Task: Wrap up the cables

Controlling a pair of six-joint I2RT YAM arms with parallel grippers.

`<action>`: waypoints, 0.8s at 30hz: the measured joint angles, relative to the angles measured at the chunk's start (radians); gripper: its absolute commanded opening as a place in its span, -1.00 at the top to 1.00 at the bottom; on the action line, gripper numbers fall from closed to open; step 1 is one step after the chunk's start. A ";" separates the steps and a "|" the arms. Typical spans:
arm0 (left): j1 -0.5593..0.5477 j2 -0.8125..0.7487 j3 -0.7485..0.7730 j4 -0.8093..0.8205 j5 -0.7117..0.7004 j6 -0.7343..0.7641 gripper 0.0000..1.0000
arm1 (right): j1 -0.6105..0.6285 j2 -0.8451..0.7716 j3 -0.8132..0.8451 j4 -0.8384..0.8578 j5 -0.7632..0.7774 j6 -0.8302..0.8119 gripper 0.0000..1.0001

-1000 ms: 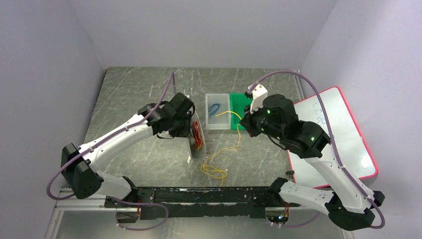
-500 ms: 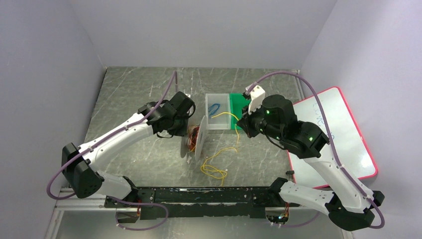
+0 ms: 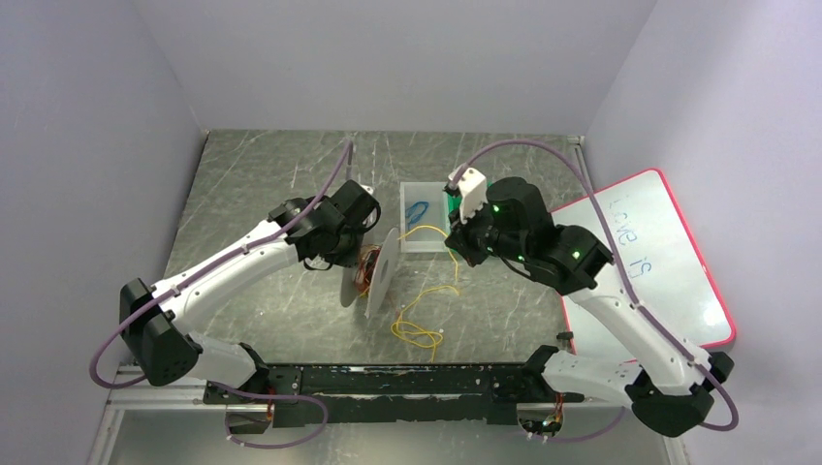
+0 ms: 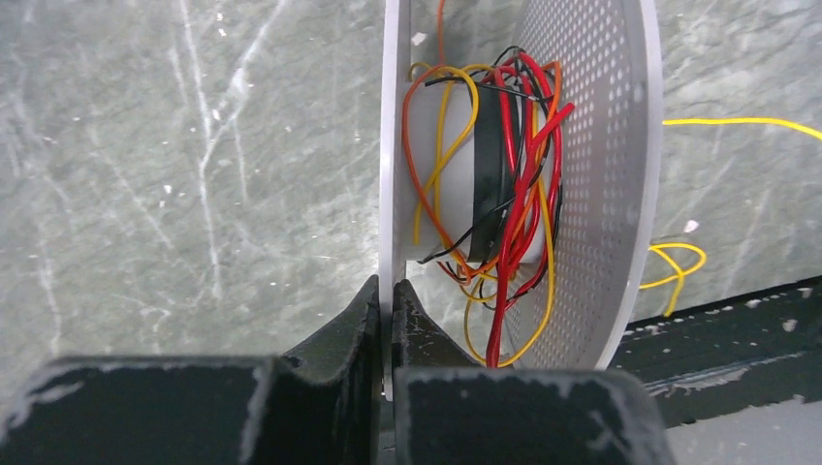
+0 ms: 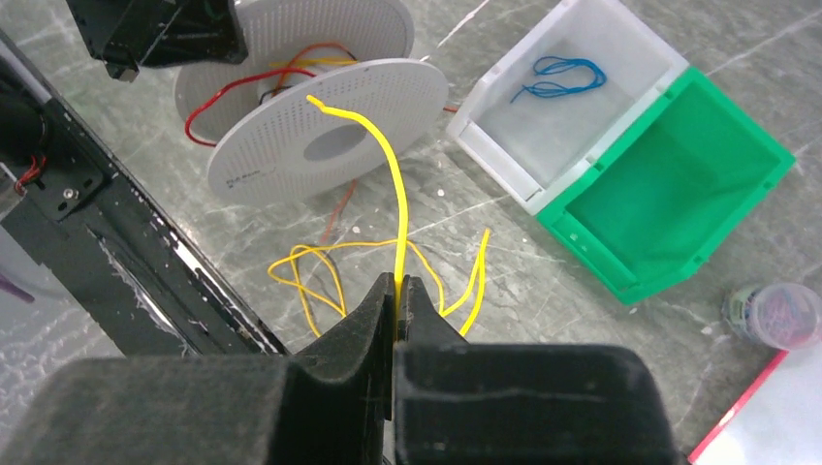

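A white spool [image 4: 601,145] stands on edge, with red, orange, yellow and black cables [image 4: 504,184] wound loosely round its hub. My left gripper [image 4: 386,291] is shut on the rim of the spool's near flange [image 4: 388,145]. In the top view the spool [image 3: 373,276] stands between the two arms. My right gripper [image 5: 399,283] is shut on a loose yellow cable [image 5: 388,184]. That cable's free end rises toward the spool [image 5: 320,126], and the rest lies in loops on the table [image 3: 419,325].
A white bin [image 5: 640,44] holds a small blue wire coil [image 5: 557,77]. A green bin [image 5: 669,194] adjoins it. A small clear cup [image 5: 775,315] and a red-edged whiteboard [image 3: 649,262] lie to the right. The black rail [image 3: 407,383] runs along the near edge.
The left gripper has closed on the spool's flange and the spool has turned and tilted. The right arm has moved left, carrying the yellow cable toward the spool.
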 measured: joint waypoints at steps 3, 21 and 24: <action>0.000 -0.002 0.002 -0.019 -0.034 0.018 0.86 | 0.000 0.039 0.001 0.004 -0.034 -0.025 1.00; -0.014 -0.023 0.000 -0.051 -0.106 0.090 0.65 | -0.071 0.214 0.066 0.051 -0.275 -0.105 1.00; -0.016 -0.032 -0.014 -0.040 -0.106 0.093 0.47 | -0.076 0.223 0.082 0.056 -0.283 -0.106 1.00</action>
